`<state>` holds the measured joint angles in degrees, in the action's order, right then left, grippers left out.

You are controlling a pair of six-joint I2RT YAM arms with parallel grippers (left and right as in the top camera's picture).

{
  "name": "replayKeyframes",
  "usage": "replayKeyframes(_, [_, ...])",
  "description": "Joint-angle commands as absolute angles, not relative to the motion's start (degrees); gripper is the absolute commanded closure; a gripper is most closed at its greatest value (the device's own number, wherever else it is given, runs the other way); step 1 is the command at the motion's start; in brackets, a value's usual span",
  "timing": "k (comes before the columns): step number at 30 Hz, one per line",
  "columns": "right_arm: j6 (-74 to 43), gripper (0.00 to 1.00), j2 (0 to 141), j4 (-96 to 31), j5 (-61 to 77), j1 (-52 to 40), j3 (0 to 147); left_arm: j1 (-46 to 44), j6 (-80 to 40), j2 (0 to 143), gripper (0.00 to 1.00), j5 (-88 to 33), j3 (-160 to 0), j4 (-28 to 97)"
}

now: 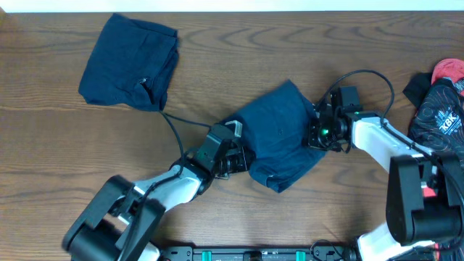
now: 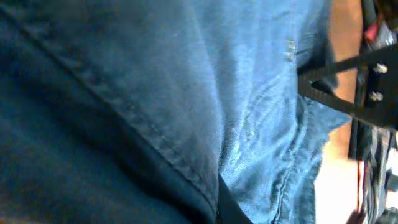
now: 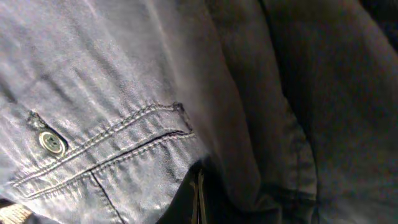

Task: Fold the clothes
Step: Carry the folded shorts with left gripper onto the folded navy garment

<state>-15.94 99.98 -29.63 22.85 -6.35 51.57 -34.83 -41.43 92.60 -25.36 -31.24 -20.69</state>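
Denim clothes (image 2: 124, 93) fill wrist views, lying on wood-grain table (image 1: 43, 159).

The tips of my left pincer (image 1: 233, 161) are buried under the edge of the navy garment (image 1: 279, 130). My right pincer (image 1: 317, 130) vanishes into the far side of it in the same way. From my left wrist, cloth crowds the lens and the lower left is a blur. A dark sliver (image 2: 229, 204) pokes in at the bottom, and I cannot name it. At the right of the surface, the red-and-black heap (image 1: 441, 98) is cut off by the picture's edge, its print reading roughly KBK.
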Motion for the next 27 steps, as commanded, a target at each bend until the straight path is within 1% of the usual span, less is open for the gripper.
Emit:
replayKeyframes(1, [-16.23,0.99,92.49,-31.11,21.34,-6.48,51.31,-34.09,-31.83,86.72,0.94,-30.15,-34.44,-19.73])
replayKeyframes(3, [-16.27,0.99,88.27,-31.38,21.41,-6.5,51.31,-32.67,-30.83,83.74,0.94,-31.94,-35.59,-19.7])
replayKeyframes(7, [-17.12,0.94,79.07,-31.51,21.41,-6.5,51.31,-28.03,-32.27,78.59,0.94,-36.03,-39.24,-19.75])
replayKeyframes(12, [-19.27,0.91,71.26,-31.48,21.41,-6.5,51.31,-20.97,-33.45,76.82,0.94,-36.91,-45.41,-19.77])
replayKeyframes(15, [-19.29,0.91,68.99,-31.59,21.41,-6.5,51.31,-15.07,-33.23,77.01,0.94,-36.91,-49.84,-19.79])
replayKeyframes(22, [-19.29,0.92,68.58,-33.65,21.43,-6.5,51.31,1.32,-30.41,78.41,0.94,-38.65,-61.25,-19.75])
replayKeyframes(27, [-19.31,0.92,68.58,-34.72,21.45,-6.5,51.31,10.41,-29.19,84.4,0.94,-38.94,-67.2,-23.18])
